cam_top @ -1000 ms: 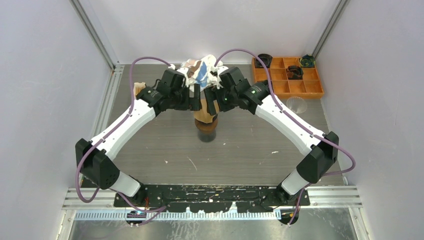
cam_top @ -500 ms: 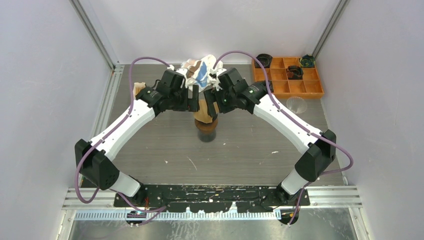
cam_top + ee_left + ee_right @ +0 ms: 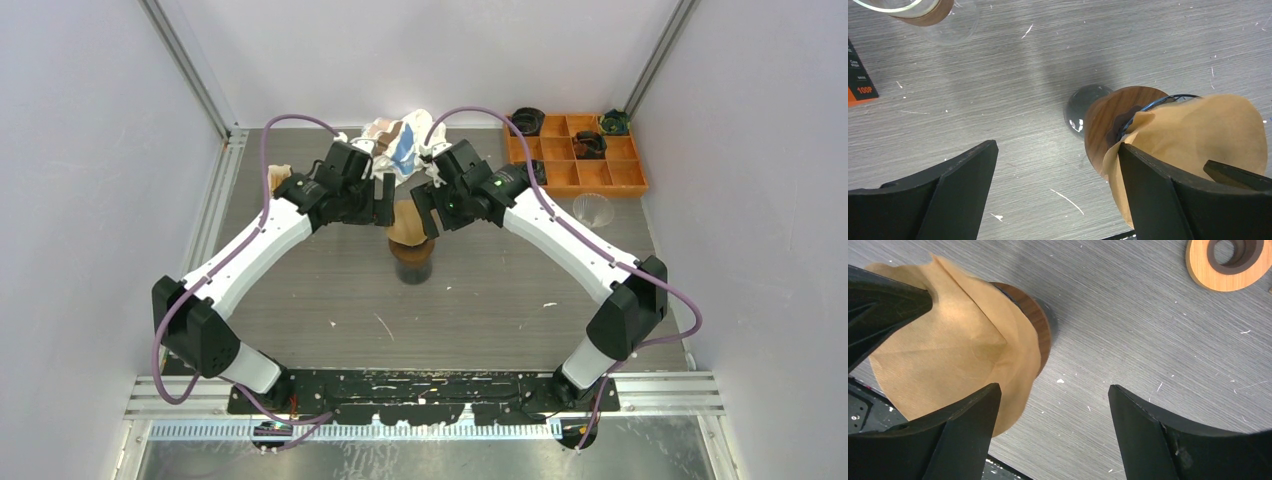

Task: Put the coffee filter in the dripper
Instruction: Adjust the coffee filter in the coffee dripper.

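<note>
Coffee filter [image 3: 405, 226] cone stands in dripper [image 3: 412, 258], mouth upward, axis near-vertical.

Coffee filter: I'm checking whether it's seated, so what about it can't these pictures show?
- Top view: coffee filter mostly in view between left gripper and right gripper; seating in dripper hidden.
- Left wrist view: lower edge behind a finger.
- Right wrist view: paper covers the dripper's mouth; left edge behind a finger.

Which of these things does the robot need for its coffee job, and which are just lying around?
For the job:
- coffee filter
- dripper
- left gripper
- right gripper

Just lying about:
- orange tray
- crumpled cloth
- clear cup
- wooden ring
</note>
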